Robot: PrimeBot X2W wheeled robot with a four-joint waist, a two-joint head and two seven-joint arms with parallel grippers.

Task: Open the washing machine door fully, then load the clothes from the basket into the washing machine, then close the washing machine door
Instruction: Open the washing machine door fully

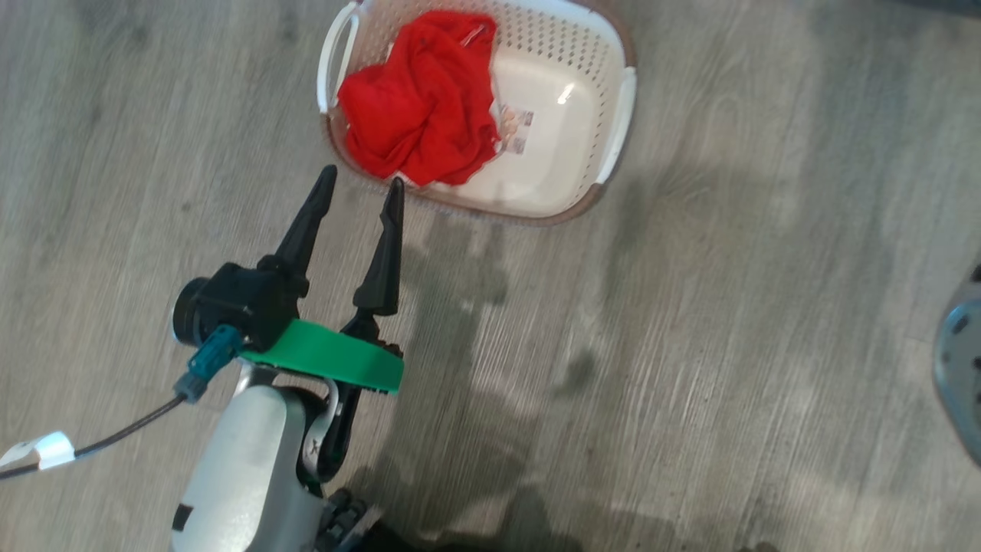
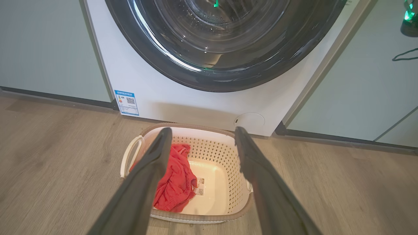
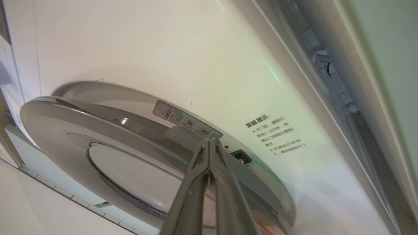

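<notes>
Left gripper [image 1: 362, 176] is spread wide with nothing between the fingers. It hangs over the wood floor [image 1: 690, 345], tips just at the near rim of the basket [image 1: 567, 46]. Clothes [image 1: 421, 107], a red bundle, sit in the basket's left half, partly covering a paper label [image 1: 517, 126]. From the left wrist, the basket stands on the floor right in front of the washing machine [image 2: 183, 101], just below its round flap [image 2: 249, 120] and near the blue sticker [image 2: 126, 102]. Right gripper [image 3: 209, 141] has its fingers pressed together, holding nothing, with the tips up at the edge of the washing machine door [image 2: 228, 75], by a warning sticker [image 3: 186, 119]. Can't tell whether they touch it.
</notes>
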